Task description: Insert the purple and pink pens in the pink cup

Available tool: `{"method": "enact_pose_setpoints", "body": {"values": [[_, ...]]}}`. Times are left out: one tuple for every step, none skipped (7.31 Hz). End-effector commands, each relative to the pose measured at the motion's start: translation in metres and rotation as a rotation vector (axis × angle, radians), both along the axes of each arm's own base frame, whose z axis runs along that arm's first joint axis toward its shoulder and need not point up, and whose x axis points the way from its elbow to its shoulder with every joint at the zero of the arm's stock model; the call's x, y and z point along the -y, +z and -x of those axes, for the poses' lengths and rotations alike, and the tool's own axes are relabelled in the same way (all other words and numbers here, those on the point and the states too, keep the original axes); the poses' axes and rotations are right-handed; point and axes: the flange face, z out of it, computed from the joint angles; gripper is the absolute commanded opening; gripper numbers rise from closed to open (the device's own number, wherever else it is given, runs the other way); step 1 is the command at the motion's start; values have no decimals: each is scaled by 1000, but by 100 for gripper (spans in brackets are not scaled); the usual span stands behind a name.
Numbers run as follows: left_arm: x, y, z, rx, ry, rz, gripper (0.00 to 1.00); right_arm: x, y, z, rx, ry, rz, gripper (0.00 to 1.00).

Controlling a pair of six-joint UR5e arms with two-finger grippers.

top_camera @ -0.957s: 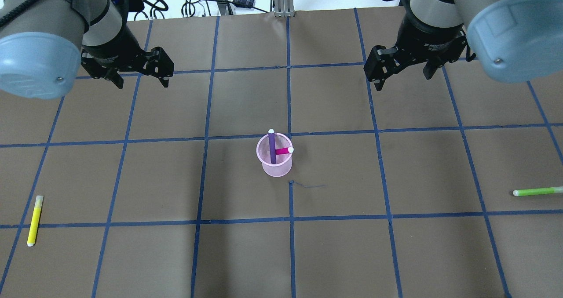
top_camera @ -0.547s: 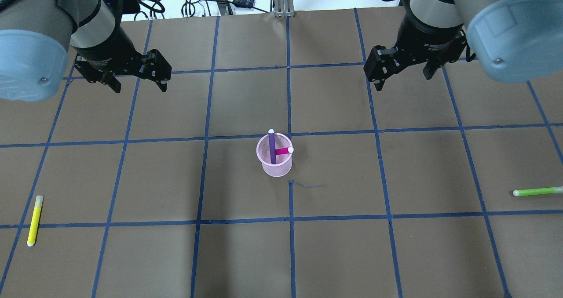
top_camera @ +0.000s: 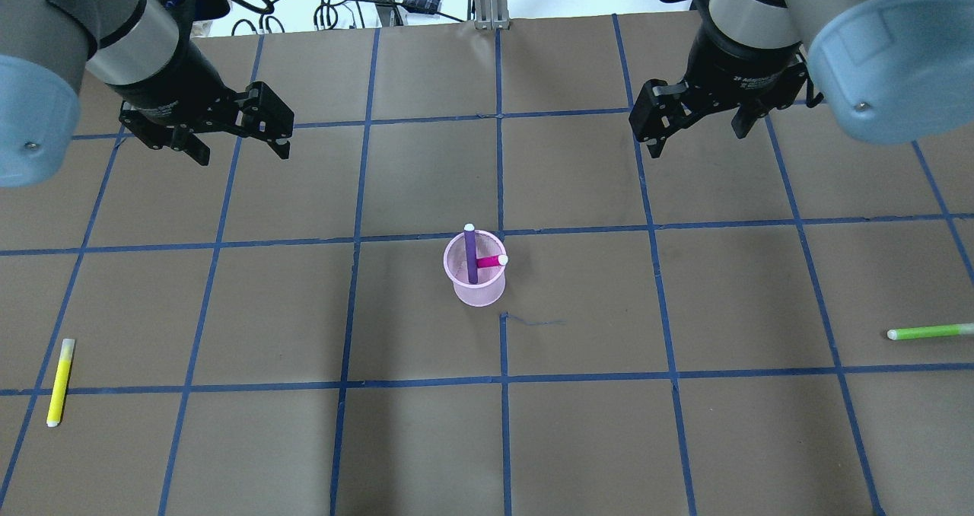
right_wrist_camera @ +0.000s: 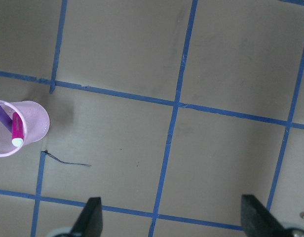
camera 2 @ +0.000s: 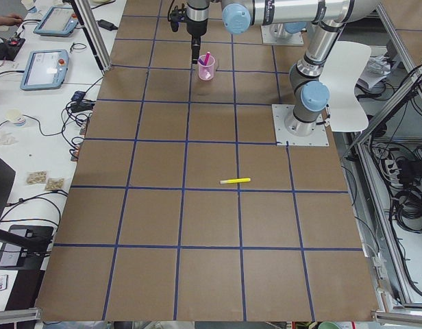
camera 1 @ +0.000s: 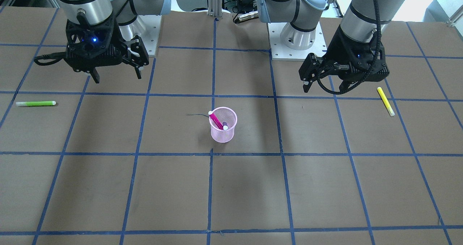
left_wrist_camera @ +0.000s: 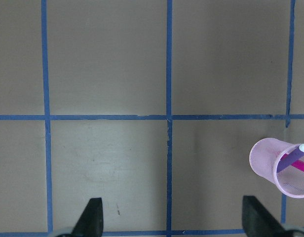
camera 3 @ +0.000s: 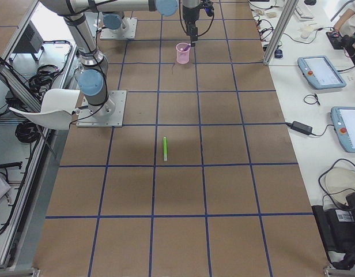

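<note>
The pink mesh cup (top_camera: 479, 295) stands upright near the table's middle. The purple pen (top_camera: 471, 256) and the pink pen (top_camera: 491, 261) both stand inside it and lean on its rim. In the front-facing view the cup (camera 1: 221, 136) holds the pink pen (camera 1: 216, 120) and the purple pen (camera 1: 224, 124). My left gripper (top_camera: 242, 151) is open and empty, raised far back-left of the cup. My right gripper (top_camera: 698, 141) is open and empty, raised far back-right. The cup shows at the edge of the left wrist view (left_wrist_camera: 290, 186) and of the right wrist view (right_wrist_camera: 36, 116).
A yellow pen (top_camera: 59, 383) lies on the brown mat at the near left. A green pen (top_camera: 928, 332) lies at the right edge. Blue tape lines grid the mat. Cables lie beyond the far edge.
My left arm has risen a little, its gripper staying open. The right arm, the cup and the pens have not moved.
</note>
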Motion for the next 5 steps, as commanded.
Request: {"method": "enact_pose_setpoints", "body": {"values": [[-1,-2,-4,66,-7,-4,100,0,5,-3,37,-50,9,100],[-4,0,-3,68,-8,-1,100,0,6,-3,42,-149,9,100],[-5,0,-2,64,-9,-4,100,0,8,-3,43,-167,12,100],[-2,-3,-1,57,-5,-6,100,0,8,-3,42,-169,13,100],[-2,-3,1,39,-6,-2,100,0,7,-3,41,-169,10,100]]}}
